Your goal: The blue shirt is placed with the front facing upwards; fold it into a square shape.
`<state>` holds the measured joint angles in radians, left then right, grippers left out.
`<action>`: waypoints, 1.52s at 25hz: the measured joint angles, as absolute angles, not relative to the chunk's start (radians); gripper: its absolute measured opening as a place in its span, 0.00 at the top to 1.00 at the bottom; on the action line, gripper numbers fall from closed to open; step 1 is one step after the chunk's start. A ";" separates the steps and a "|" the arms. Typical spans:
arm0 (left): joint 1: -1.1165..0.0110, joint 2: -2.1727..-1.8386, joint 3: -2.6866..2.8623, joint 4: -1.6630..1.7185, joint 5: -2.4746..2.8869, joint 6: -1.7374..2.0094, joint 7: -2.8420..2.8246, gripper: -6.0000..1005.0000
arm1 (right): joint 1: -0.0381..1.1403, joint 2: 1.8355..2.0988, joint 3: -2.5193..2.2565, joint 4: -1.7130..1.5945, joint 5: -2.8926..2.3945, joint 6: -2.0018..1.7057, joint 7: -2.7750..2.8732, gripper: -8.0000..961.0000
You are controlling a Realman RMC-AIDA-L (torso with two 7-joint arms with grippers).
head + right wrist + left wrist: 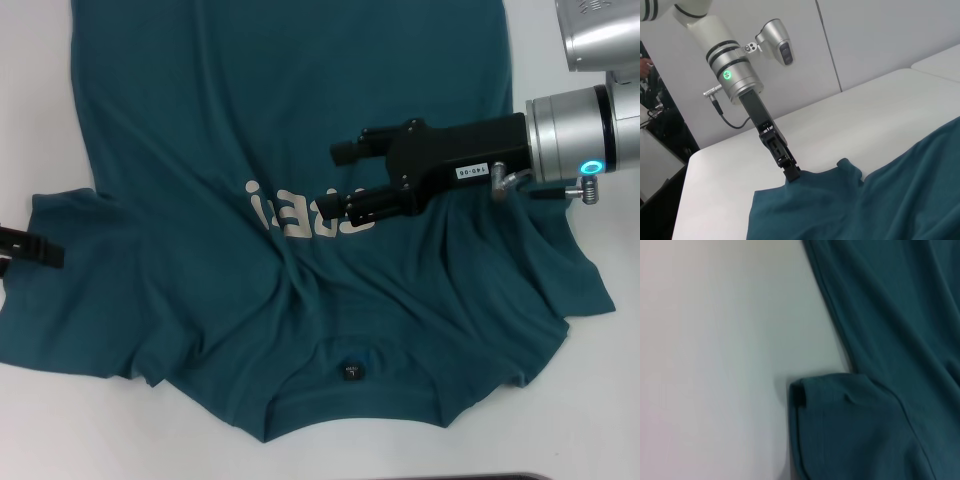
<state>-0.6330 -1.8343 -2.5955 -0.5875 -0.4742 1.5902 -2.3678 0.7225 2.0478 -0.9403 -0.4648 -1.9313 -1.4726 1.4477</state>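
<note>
The right tool [350, 175] hangs over the chest of the shirt [290, 130], its two fingers parted and holding nothing, the cream lettering [300, 212] just beneath its tips. The left tool [791, 173] sits at the edge of the left sleeve [805, 200]; it seems pinched on the hem, though the fingers are hard to make out. Around both, the shirt lies rumpled, front up, on the white bench [30, 420], neck label [350, 371] nearest the robot.
</note>
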 joint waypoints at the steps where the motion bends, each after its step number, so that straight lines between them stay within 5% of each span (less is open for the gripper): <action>1: -0.634 -1.834 -2.596 -0.587 -0.472 1.590 -2.368 0.16 | 0.723 2.048 -0.940 -0.465 -1.931 -1.473 1.447 0.08; 38: -0.666 -1.850 -2.588 -0.588 -0.435 1.619 -2.381 0.16 | 0.724 2.046 -0.934 -0.471 -1.931 -1.472 1.441 0.08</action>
<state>-0.6665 -1.8502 -2.5878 -0.5885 -0.4347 1.6186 -2.3808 0.7240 2.0463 -0.9341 -0.4709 -1.9313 -1.4715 1.4409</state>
